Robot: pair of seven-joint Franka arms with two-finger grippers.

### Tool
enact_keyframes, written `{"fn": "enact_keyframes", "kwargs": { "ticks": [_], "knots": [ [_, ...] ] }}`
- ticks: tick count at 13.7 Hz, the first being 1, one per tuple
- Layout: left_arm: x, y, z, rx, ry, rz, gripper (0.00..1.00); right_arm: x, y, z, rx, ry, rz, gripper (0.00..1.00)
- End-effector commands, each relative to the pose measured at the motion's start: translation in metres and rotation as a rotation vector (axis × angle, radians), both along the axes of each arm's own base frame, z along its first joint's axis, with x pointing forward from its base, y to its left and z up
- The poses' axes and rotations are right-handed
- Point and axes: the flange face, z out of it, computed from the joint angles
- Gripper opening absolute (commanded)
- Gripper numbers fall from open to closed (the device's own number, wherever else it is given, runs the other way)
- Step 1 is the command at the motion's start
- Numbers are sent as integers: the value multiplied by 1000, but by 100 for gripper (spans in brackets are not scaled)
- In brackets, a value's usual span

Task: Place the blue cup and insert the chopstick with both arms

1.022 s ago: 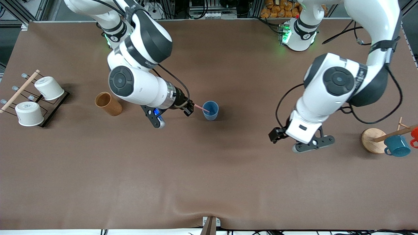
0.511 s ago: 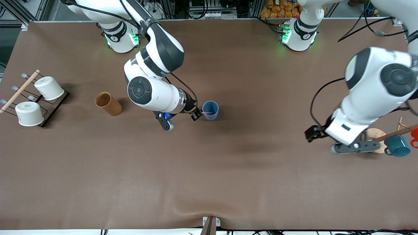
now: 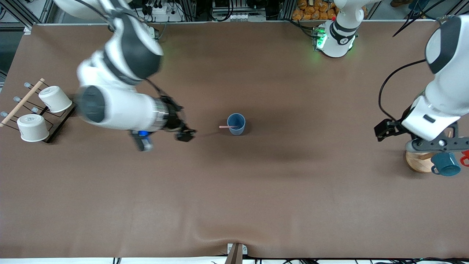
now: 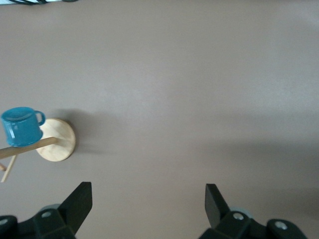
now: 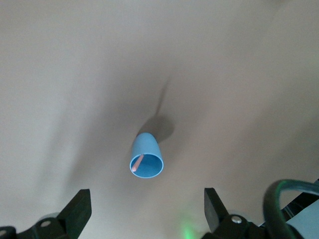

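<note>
Fingers of my right hand [image 3: 186, 135] stand spread with nothing between them; the right wrist view shows both dark prongs wide apart and clear table between. That hand hangs over bare table toward the right arm's end, well apart from the cup, and I read it as released because its job looks done. The thin, straight pale-pink chopstick [image 3: 228, 127] sits with one end down inside the small light-blue tapered tumbler [image 3: 236, 124] and the other end leaning out over the rim toward the right arm's end; a stick longer than the cup is tall can only rest slanted like that. The blue cup stands upright and alone near the middle of the table, mouth up, smooth matte walls, no handle. My left hand [image 3: 414, 137] is also spread and carries nothing, hovering over the round pale wooden base of the mug stand [image 3: 416, 165] at the left arm's end, where a glossy dark teal mug with a handle [image 3: 445, 164] hangs. At the right arm's end two white cups [image 3: 55, 99] lie on a black wire rack with a light wooden rod [image 3: 22, 102]. The brown matte table [image 3: 234, 201] cover looks soft, with a slight ripple at its near edge. Both steps look finished to me.
</note>
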Motion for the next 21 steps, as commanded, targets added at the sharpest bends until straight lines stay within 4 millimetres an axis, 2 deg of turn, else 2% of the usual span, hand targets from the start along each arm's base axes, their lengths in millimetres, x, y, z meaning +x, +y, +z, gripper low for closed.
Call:
{"fn": "enact_keyframes", "kwargs": {
  "ticks": [1, 3, 4, 5, 7, 9, 10, 14, 15, 17, 19, 21],
  "knots": [
    [-20, 1, 23, -27, 20, -13, 100, 1, -20, 22, -32, -40, 64, 100],
    [-31, 0, 42, -28, -3, -3, 100, 0, -40, 31, -56, -71, 170, 100],
    [-40, 1, 54, -8, -16, 4, 100, 4, -62, 41, -38, -90, 183, 100],
    [-45, 0, 56, 1, 0, 7, 100, 5, -84, 55, -11, -118, 219, 100],
    [-51, 13, 62, 16, 21, -16, 100, 4, -134, 61, 24, -100, 339, 100],
    [-57, 25, 60, -15, 75, -11, 100, 0, -173, 81, -1, -155, 417, 100],
    [-63, 29, 65, -23, 77, -1, 100, -4, -185, 92, -30, -182, 454, 100],
    [-92, 33, 68, -37, 93, 24, 100, -18, -239, 108, -78, -205, 599, 100],
    [-94, 41, 69, -49, 97, 39, 100, -23, -255, 113, -73, -220, 624, 100],
    [-94, 44, 69, -52, 106, 45, 100, -32, -283, 119, -49, -268, 731, 100],
    [-92, 42, 69, -48, 104, 46, 100, -39, -299, 121, -36, -303, 816, 100],
    [-89, 41, 69, -47, 102, 40, 100, -58, -316, 109, -54, -350, 888, 100]
  ]
}}
